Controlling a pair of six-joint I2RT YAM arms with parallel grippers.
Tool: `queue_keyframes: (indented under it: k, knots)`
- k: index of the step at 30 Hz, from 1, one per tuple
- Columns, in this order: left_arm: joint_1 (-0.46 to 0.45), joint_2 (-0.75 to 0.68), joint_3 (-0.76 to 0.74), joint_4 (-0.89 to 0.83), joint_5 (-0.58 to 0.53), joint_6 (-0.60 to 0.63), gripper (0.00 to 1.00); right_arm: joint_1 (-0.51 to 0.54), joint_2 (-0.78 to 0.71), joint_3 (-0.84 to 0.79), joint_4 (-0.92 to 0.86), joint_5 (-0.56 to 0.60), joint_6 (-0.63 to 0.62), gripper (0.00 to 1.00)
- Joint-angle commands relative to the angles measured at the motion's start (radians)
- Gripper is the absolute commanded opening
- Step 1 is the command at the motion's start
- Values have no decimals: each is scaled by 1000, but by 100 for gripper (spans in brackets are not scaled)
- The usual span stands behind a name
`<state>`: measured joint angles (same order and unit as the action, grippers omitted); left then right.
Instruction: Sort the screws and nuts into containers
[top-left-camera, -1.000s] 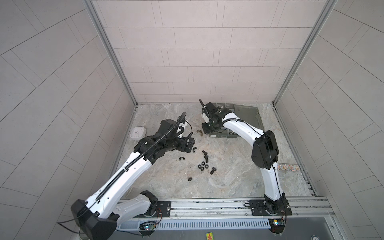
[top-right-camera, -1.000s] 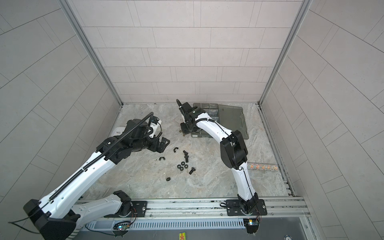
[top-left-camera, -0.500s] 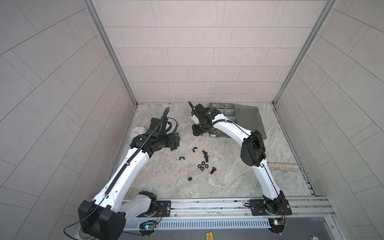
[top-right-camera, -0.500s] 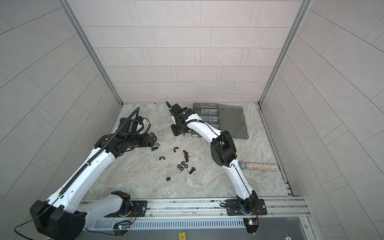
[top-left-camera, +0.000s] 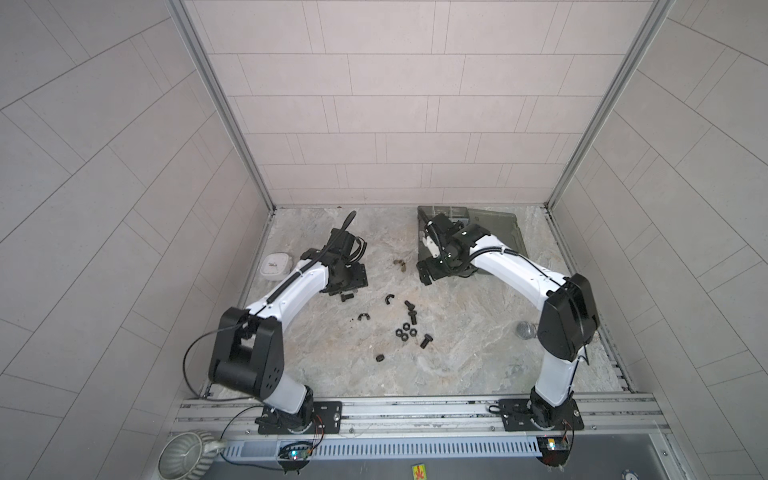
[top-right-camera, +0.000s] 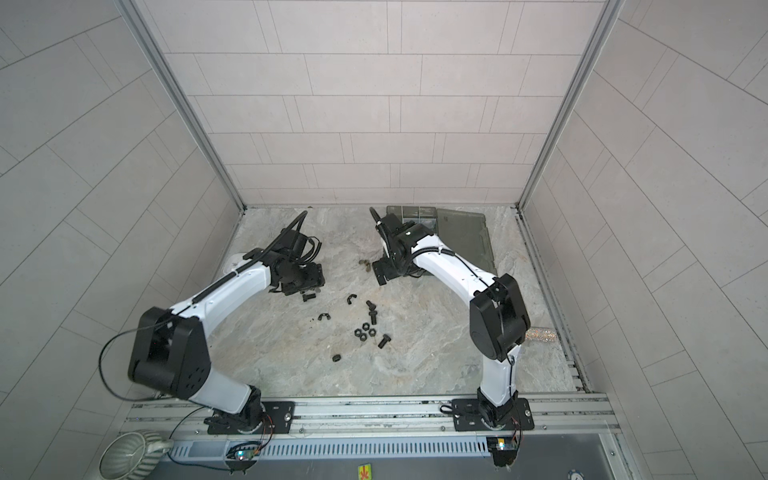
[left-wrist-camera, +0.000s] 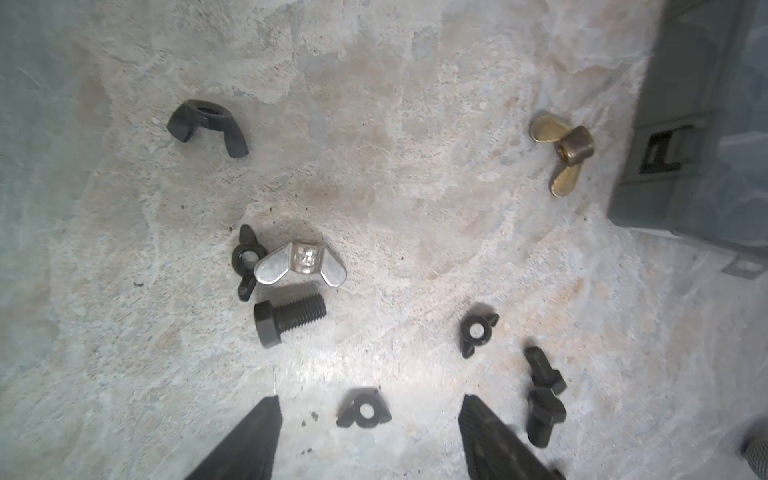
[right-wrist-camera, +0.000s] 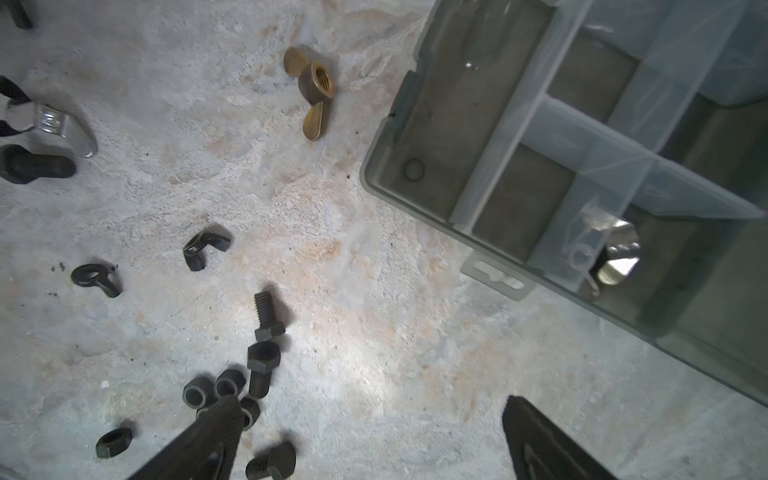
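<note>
1. Left wrist view: the left gripper (left-wrist-camera: 369, 399) is hovering low over the mottled stone-look tabletop (left-wrist-camera: 415, 104). Its two dark ribbed fingers (left-wrist-camera: 245, 449) are standing apart and gripping nothing, and a small black wing nut (left-wrist-camera: 365, 412) is lying on the surface between them.
2. Beyond it, a short black hex-head bolt (left-wrist-camera: 286, 318) is lying on its side just beside a shiny silver wing nut (left-wrist-camera: 300, 264). A brass wing nut (left-wrist-camera: 567, 149) is sitting apart, near the smoky-grey translucent plastic organizer box (left-wrist-camera: 706, 124).
3. In the right wrist view, the right gripper (right-wrist-camera: 372, 402) is hanging wide open and empty near the box. One finger is crossing in front of a cluster of black hex nuts (right-wrist-camera: 226, 386); whether it is touching them cannot be told.
4. A shiny silver piece (right-wrist-camera: 619, 253) is resting in one of the compartments (right-wrist-camera: 519, 187), behind the pale dividers (right-wrist-camera: 494, 145). The nearer compartments are looking bare.
5. In both top views, the loose hardware is lying scattered mid-table between the arms. The box is sitting by the back wall with its flat lid (top-right-camera: 463, 237) open.
6. Handling, as a judgement: these pieces are looking rigid, light and smooth, so they are likely to skid or roll. A wing nut is probably best pinched across its two wings and a bolt across its hex head, with the fingertips right down at the surface.
</note>
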<state>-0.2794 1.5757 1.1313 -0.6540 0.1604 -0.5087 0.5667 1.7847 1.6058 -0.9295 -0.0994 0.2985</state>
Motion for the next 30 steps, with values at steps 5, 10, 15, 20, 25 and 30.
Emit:
queue_keyframes:
  k: [5,10,15,20,25,30]
  knots:
    - [24,103,71,43,-38,-79,72,4,-200,-47,-67,8,-42,99]
    - [24,181,77,71,-39,-126,63,-13,-298,-114,-7,22,-54,99]
    - [23,214,72,77,-60,-159,58,-40,-292,-125,4,-26,-54,99]
    - [23,220,64,84,-80,-186,58,-54,-280,-141,27,-51,-60,99]
    - [23,240,77,64,-111,-185,57,-89,-273,-147,37,-86,-46,99]
    - [22,257,74,64,-117,-185,57,-106,-287,-166,51,-89,-45,99]
